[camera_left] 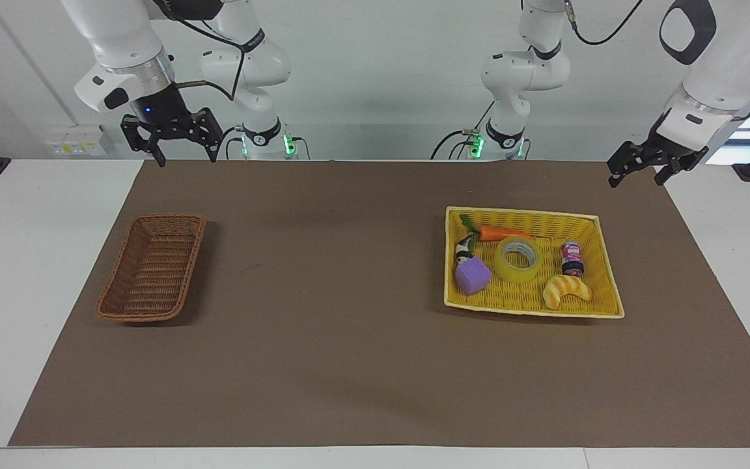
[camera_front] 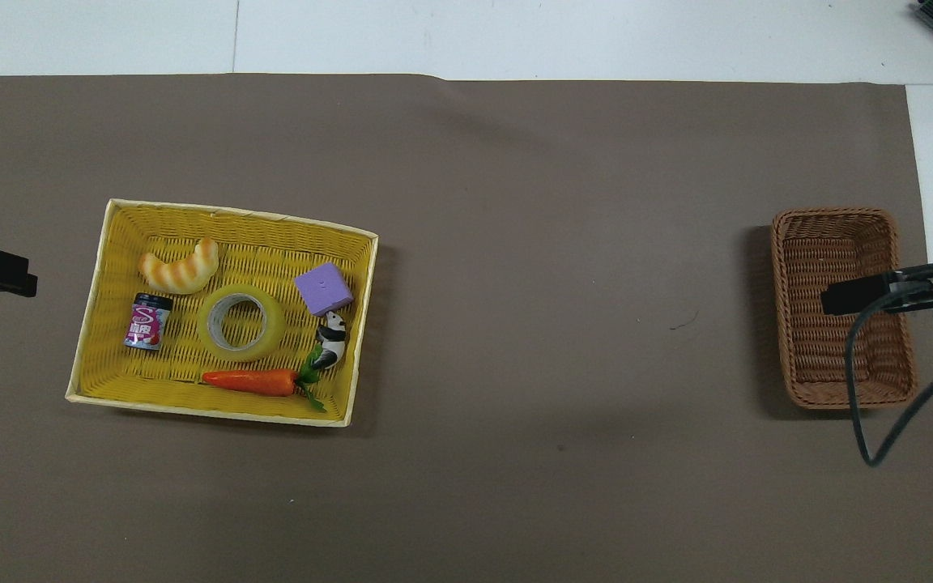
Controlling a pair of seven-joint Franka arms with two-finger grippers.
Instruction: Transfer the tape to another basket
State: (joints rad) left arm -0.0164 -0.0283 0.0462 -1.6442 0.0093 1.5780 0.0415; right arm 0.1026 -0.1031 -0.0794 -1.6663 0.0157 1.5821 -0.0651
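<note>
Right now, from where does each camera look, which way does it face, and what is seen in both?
Facing view: high across the table, looking at the robots; both arms show, left gripper and right gripper raised, open.
Overhead view: above the robots' end, looking steeply down; only the gripper parts and a cable enter at the edges.
Both share: the tape in the yellow basket, the brown basket, the brown mat.
</note>
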